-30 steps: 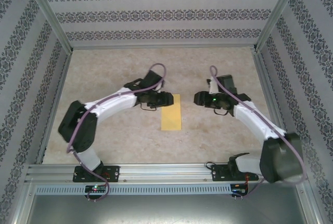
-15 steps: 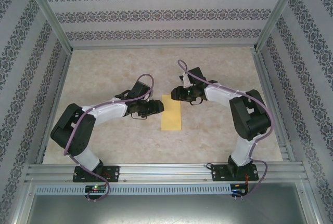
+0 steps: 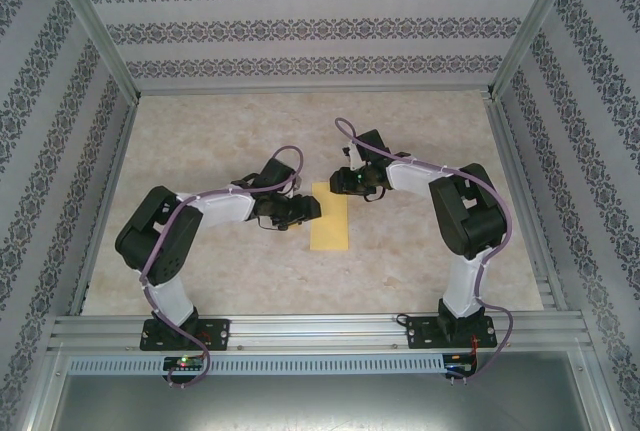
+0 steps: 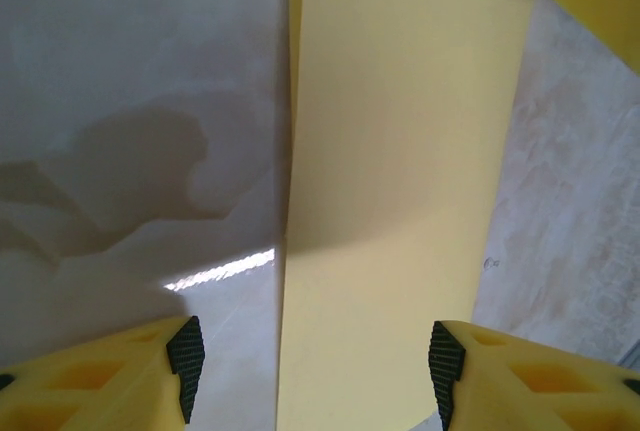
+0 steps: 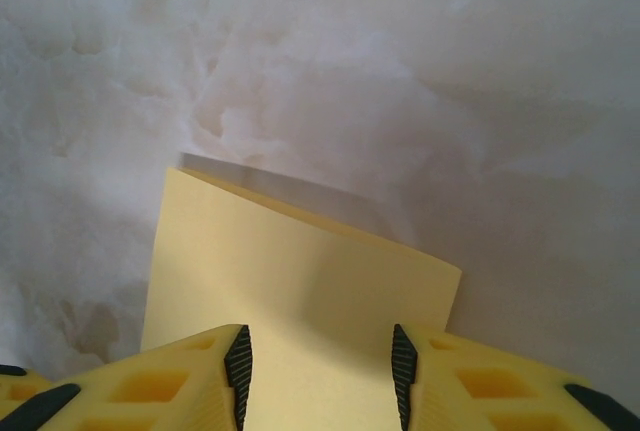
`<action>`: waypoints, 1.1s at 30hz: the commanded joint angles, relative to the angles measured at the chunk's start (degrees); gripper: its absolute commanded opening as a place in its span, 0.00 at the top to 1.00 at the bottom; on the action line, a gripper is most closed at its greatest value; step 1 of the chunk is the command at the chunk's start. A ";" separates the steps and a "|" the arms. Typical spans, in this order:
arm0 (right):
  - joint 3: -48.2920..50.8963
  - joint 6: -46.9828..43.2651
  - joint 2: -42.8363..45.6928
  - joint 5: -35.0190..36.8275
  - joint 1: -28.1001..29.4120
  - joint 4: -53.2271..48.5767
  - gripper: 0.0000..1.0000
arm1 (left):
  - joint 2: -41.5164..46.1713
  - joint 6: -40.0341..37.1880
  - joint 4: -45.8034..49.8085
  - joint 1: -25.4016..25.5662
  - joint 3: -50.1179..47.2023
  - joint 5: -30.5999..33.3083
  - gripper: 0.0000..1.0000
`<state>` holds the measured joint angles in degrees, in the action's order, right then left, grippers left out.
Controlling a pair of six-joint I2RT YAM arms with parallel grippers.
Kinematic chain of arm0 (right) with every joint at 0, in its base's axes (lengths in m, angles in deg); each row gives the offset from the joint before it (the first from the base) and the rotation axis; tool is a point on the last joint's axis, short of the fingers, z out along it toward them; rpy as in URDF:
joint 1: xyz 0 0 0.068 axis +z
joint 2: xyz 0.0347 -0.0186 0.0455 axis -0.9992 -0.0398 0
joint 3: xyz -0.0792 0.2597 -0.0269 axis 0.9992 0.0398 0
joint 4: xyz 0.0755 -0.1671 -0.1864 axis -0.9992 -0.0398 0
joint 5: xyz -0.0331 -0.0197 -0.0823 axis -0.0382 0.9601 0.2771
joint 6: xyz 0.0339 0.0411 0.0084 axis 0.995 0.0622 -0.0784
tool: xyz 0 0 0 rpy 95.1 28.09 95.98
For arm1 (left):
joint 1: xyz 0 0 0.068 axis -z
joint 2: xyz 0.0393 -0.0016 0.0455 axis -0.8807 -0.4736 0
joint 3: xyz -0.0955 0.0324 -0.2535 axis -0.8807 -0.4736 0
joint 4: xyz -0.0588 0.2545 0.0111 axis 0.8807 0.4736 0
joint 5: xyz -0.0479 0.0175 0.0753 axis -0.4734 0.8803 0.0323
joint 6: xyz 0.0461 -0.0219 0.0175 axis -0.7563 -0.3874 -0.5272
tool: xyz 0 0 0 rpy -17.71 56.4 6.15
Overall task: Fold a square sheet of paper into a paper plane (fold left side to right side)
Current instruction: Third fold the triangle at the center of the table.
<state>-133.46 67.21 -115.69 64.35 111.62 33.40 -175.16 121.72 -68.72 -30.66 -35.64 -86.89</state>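
Square sheet of paper (image 3: 330,219), yellow and folded into a thin strip, lies flat on the table (image 3: 250,271) in the middle, between the two arms. The left gripper (image 3: 308,209) sits at its left edge, fingers apart, holding nothing. Farther back, the right gripper (image 3: 340,181) is over the far end, fingers apart too.

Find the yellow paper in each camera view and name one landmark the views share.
Top view: the paper lies as a narrow strip at the middle of the table.
Left wrist: the paper runs from bottom centre to the top edge.
Right wrist: the paper sits at lower centre, its far edge across mid-frame.
Shared landmark: the mottled beige table surface around it.
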 commanded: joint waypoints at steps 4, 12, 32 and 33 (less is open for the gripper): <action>0.75 -2.14 -1.73 1.55 0.49 -0.60 0.58 | -2.48 1.53 -3.40 0.81 1.81 -3.18 0.37; 0.51 -2.77 -2.83 1.88 0.45 -1.07 0.61 | -3.42 1.44 -2.77 1.54 2.93 -3.76 0.40; 0.65 -4.07 0.07 3.30 0.26 0.79 0.52 | 0.65 2.86 -0.34 2.42 0.98 -0.10 0.81; 0.83 -4.30 0.74 3.46 0.25 1.11 0.51 | 0.79 3.14 -0.39 2.50 0.87 -0.07 0.86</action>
<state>-133.35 64.72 -116.69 65.38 111.62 34.32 -176.52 124.12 -70.23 -29.04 -33.96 -87.97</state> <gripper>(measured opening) 0.482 0.172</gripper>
